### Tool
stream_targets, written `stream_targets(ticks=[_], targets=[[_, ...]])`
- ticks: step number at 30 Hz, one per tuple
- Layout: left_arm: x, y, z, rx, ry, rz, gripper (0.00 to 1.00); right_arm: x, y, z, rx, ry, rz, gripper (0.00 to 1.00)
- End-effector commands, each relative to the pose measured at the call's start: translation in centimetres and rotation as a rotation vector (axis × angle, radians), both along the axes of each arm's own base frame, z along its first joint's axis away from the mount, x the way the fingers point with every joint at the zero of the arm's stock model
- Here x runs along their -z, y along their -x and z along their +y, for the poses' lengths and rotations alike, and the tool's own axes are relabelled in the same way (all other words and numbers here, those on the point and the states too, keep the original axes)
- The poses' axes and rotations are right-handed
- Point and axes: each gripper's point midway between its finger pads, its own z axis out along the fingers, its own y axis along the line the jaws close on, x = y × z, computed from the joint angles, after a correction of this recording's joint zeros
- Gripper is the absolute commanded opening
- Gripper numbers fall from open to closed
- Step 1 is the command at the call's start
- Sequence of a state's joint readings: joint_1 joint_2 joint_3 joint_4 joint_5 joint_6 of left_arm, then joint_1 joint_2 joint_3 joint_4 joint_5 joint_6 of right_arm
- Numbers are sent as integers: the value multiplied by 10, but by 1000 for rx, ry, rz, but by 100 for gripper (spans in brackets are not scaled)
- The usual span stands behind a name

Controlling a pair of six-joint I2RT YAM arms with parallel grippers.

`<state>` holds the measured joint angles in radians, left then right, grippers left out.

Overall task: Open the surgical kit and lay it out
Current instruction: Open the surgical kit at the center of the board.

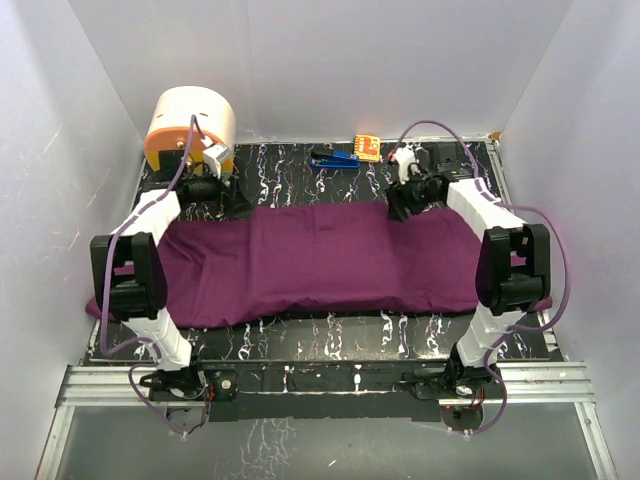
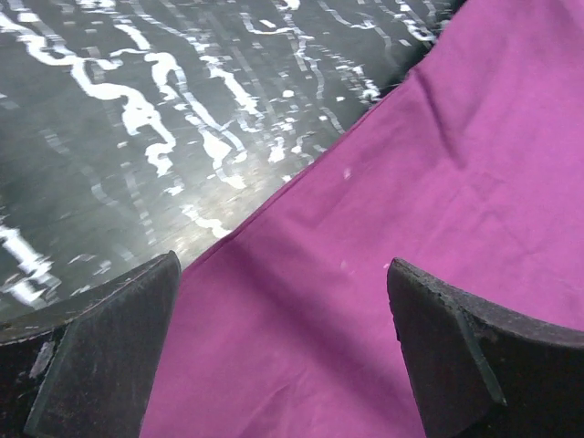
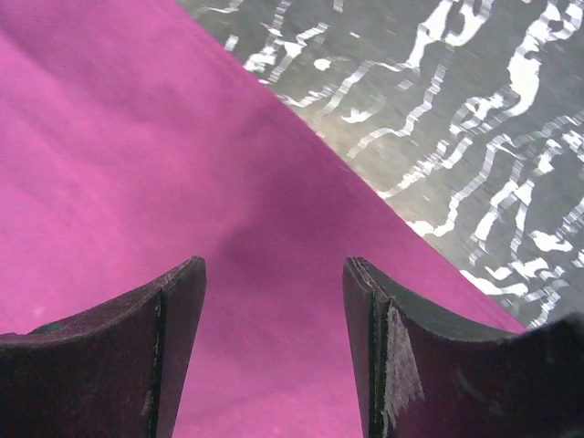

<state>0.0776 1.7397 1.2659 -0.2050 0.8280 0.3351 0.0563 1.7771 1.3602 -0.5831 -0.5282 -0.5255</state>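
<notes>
Clearly, both end effectors (image 2: 283, 274) (image 3: 274, 274) spread, empty, over wrap (image 1: 320, 260).

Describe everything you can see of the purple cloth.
The purple cloth looks like matte woven fabric, spread as one long strip across the black marbled table, left to right, with soft wrinkles. The open left gripper and open right gripper sit over its far edge, toward either end; neither touches it.
</notes>
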Motion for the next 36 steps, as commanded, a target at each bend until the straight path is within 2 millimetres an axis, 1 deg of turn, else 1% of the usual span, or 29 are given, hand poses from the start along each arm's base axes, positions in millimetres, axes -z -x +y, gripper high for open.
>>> stream_targets(ticks=[1, 3, 6, 8, 12, 15, 20, 23, 26, 36], targets=[[-9, -7, -34, 108, 127, 43, 94, -14, 8, 29, -52, -40, -17, 61], [0, -14, -42, 123, 131, 72, 93, -24, 14, 32, -53, -42, -40, 61], [14, -25, -48, 135, 113, 91, 93, -28, 21, 32, -45, -45, -53, 62], [20, -29, -51, 149, 120, 103, 92, -31, 26, 31, -39, -47, -61, 62], [29, -26, -53, 173, 132, 146, 82, -31, 32, 29, -30, -40, -70, 62], [33, -18, -56, 198, 142, 169, 69, -27, 33, 26, -19, -27, -67, 62], [39, -9, -57, 223, 135, 200, 57, -20, 33, 27, -14, -32, -44, 62], [40, -5, -58, 242, 127, 217, 51, -19, 33, 27, -14, -32, -44, 62], [40, -2, -59, 261, 118, 225, 42, -19, 33, 26, -11, -29, -45, 62], [28, -1, -59, 293, 97, 203, 17, -19, 34, 25, -5, -24, -45, 62]])
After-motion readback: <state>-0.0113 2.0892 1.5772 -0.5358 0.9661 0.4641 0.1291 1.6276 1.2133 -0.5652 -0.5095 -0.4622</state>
